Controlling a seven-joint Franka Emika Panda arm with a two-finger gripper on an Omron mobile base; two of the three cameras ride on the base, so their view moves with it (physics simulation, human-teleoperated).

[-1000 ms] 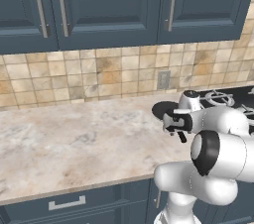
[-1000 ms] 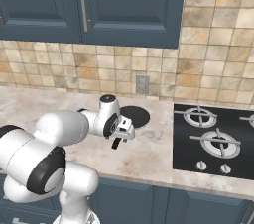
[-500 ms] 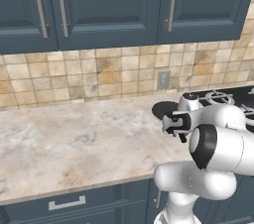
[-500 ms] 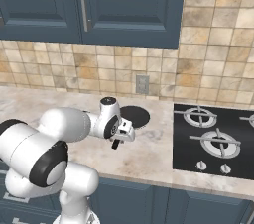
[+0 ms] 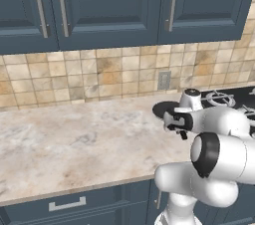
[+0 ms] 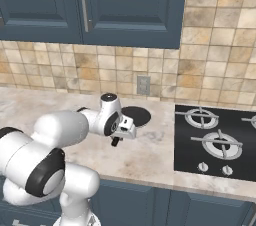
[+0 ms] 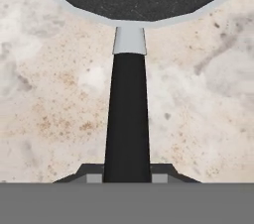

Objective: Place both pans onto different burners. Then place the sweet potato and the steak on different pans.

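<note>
A round black pan (image 6: 136, 115) lies on the marble counter just left of the cooktop, its long black handle (image 7: 128, 119) pointing toward me. My gripper (image 6: 116, 141) hangs low over the counter at the handle's end. In the hand view the gripper (image 7: 127, 177) is shut on the handle, with a fingertip (image 7: 94, 178) pressed against each side. The left base view shows the pan (image 5: 164, 108) behind my gripper (image 5: 183, 133). Silver burners (image 6: 201, 118) (image 6: 220, 145) sit on the black cooktop to the right. The sweet potato and the steak are out of view.
The marble counter (image 5: 74, 139) stretches far to the left. A tiled backsplash with a wall outlet (image 6: 143, 85) runs behind it, under dark blue cabinets. Small white knobs (image 6: 214, 169) line the cooktop's front edge.
The jaws have gone from wide open to shut on the pan's handle. The arm has risen a little, and the pan's handle with it.
</note>
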